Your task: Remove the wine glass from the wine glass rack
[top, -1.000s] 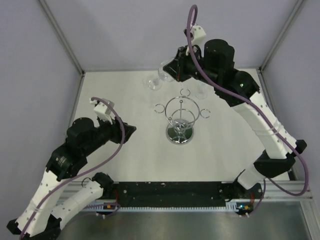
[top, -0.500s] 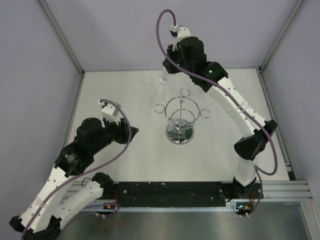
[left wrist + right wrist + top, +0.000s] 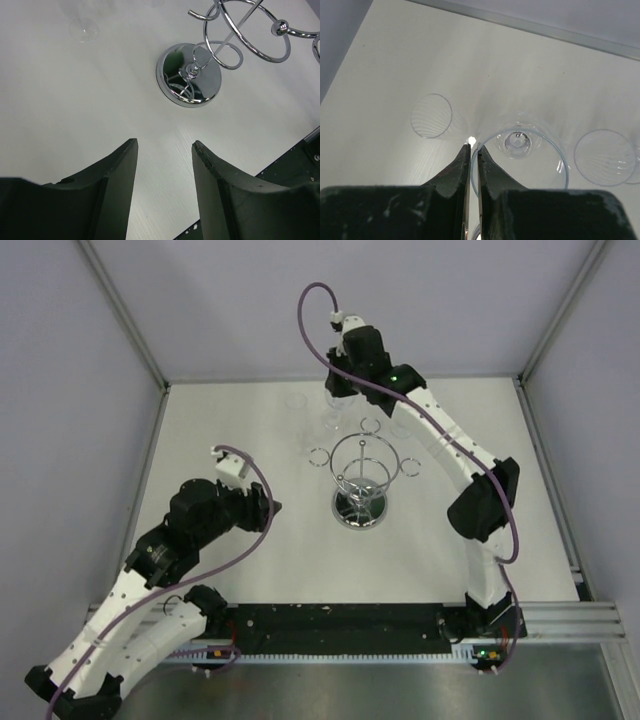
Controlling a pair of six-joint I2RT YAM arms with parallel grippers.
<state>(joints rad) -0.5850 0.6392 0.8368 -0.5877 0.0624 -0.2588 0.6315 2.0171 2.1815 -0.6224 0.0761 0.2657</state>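
glass [image 3: 519, 150] is off the rack [image 3: 360, 478] and sits straight under the right gripper [image 3: 474, 146]; rack is behind that gripper, toward the bases. Can't tell if the foot touches the surface [image 3: 300, 560]. Right gripper is clenched on the rim, thin wall pinched between the jaws, bowl opening upward. Thin clear glass: light, stiff, slick, brittle. A rim pinch loads its weakest edge, so I'd keep the squeeze low and avoid jerks; stem would be the safer hold. Right arm is stretched long past the rack, wrist pointing more forward than down. Left gripper [image 3: 164, 144] is released and empty, hovers well above the table with the rack base just ahead of it, arm folded
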